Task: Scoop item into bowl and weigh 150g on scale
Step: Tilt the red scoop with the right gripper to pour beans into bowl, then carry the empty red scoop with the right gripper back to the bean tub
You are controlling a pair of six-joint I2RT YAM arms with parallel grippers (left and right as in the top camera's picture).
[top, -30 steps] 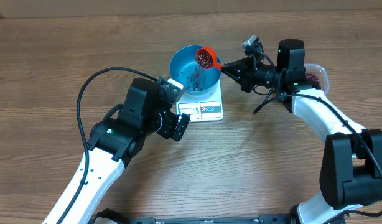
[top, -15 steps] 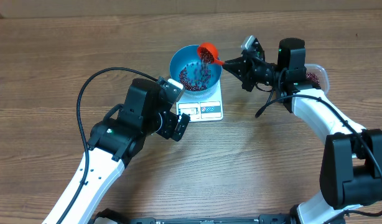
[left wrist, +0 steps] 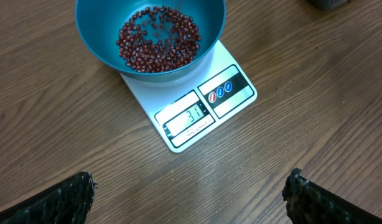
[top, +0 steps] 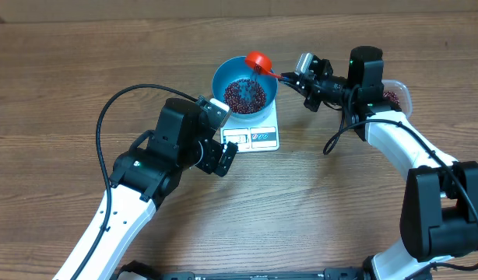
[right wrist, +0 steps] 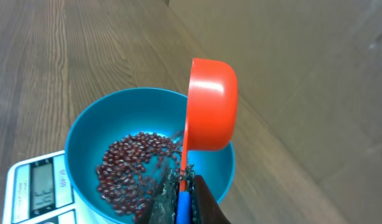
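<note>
**Surface and room.** The work surface is a wood-grain table (top: 68,78), brown, with the grain running across the overhead view. A flat tan panel (right wrist: 315,74) stands past the table's far edge, beyond the right fingertips.

**Left gripper** (left wrist: 190,180). The fingers (left wrist: 66,199) are spread wide and hold nothing. The scale (left wrist: 231,93) lies on the table ahead of them, apart from both pads, with its display edge nearest the fingers. The display reads 31.

**Right gripper** (right wrist: 185,199). The fingers are pressed together on the handle of the orange-red scoop (right wrist: 211,106). The scoop cup stands just past the fingertips, tipped on its side above the far rim of the bowl, and its domed back faces the wrist camera. A few beans blur in mid-fall below it.

**Task items.** The bowl (top: 220,78) sits on the scale, ahead of the left fingers and below the right fingertips. The beans (top: 245,93) form a loose heap on its floor. A clear container (top: 396,95) holding more beans lies behind the right wrist, partly hidden by the arm.

**Change from earlier frames.**
1. One second ago the scoop was level over the bowl with its load visible. It is now rolled over, and no load shows.
2. The heap in the bowl has grown from a thin scatter.
3. The right wrist has rotated.
4. The left arm has not shifted.
</note>
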